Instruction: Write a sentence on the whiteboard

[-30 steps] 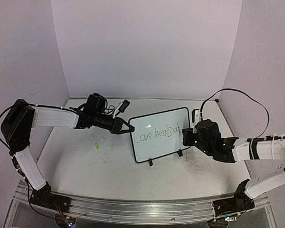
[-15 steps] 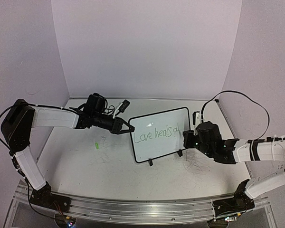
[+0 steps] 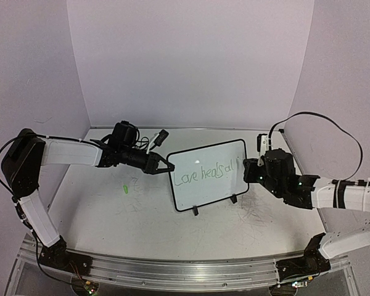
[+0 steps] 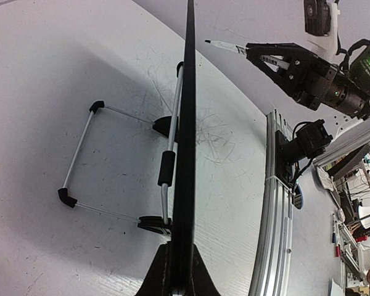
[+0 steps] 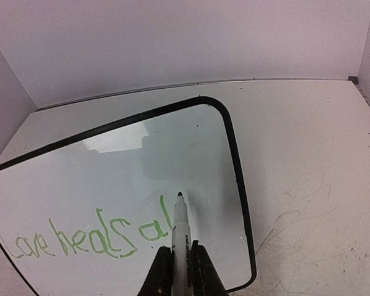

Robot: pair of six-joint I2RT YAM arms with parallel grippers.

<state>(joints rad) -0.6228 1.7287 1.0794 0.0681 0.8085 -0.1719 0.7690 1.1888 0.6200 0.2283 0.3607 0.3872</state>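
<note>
White-barrelled marker (image 5: 180, 231) sits clamped in the closed right claw (image 5: 180, 262). Its tip is beside the last green letters (image 5: 151, 229) of "Love heals al" on the whiteboard (image 5: 142, 154), seemingly just off the surface. The whiteboard stands tilted at the centre of the overhead view, on the scribbled worktop (image 3: 111, 216). Its left frame edge is pinched in the closed left claw (image 3: 168, 168). It looks thin, light and stiff, likely to slide under pen pressure, so the frame is the place to hold.
</note>
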